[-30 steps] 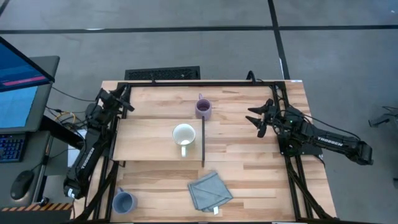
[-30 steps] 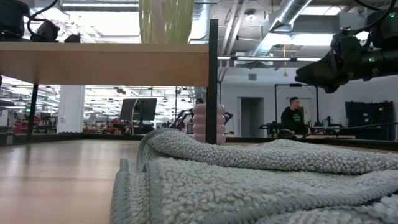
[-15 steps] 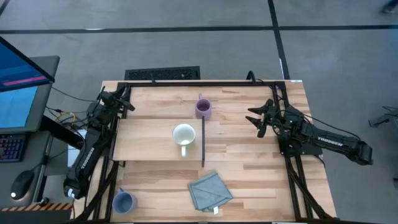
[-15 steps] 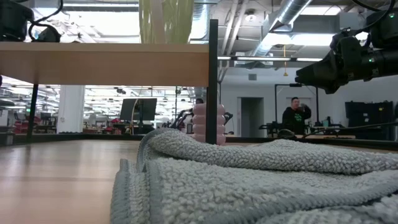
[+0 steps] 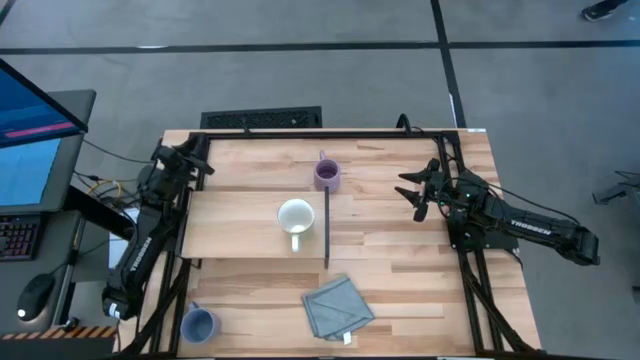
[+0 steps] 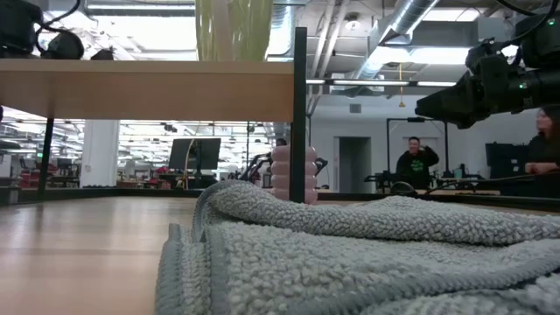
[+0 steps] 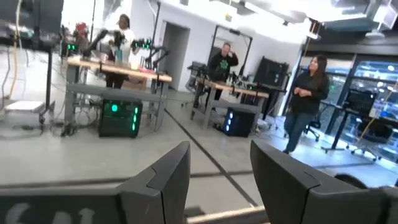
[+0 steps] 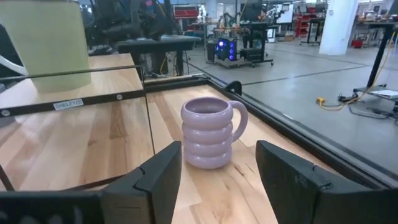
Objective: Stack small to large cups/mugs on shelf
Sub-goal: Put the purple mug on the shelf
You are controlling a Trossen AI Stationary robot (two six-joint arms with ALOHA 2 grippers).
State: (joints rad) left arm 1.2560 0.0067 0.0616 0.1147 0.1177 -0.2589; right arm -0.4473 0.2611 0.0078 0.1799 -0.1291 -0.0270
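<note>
Both sets of jaws stand apart with nothing between them. The right gripper (image 5: 415, 190), on the right half of the table, is spread wide and aimed at the purple mug (image 8: 210, 132), which sits framed between its two fingers in the right wrist view but well short of them. The left gripper (image 5: 203, 160) hovers at the table's far left corner, moderately spread, facing out into the room and away from the work; it looks to be waiting.

The slatted wooden tabletop (image 5: 400, 270) carries everything. On it the shelf (image 5: 235, 220), a light wood board raised on legs, fills the middle left, with its thin dark upright panel (image 5: 327, 225) along the right-hand short edge. Near that panel are the two central mugs: the white mug (image 5: 295, 218) stands on the shelf just left of it, handle toward the near edge, while the purple mug stands on the tabletop just beyond the panel's far end, in front of the right gripper, so it seems the likely next pick. The blue-grey mug (image 5: 198, 324) waits apart at the near left corner. A grey-blue cloth (image 5: 338, 308) lies folded flat near the front edge, filling the low view.

Beyond the table is an open workshop with benches, grey flooring and several people standing about.
</note>
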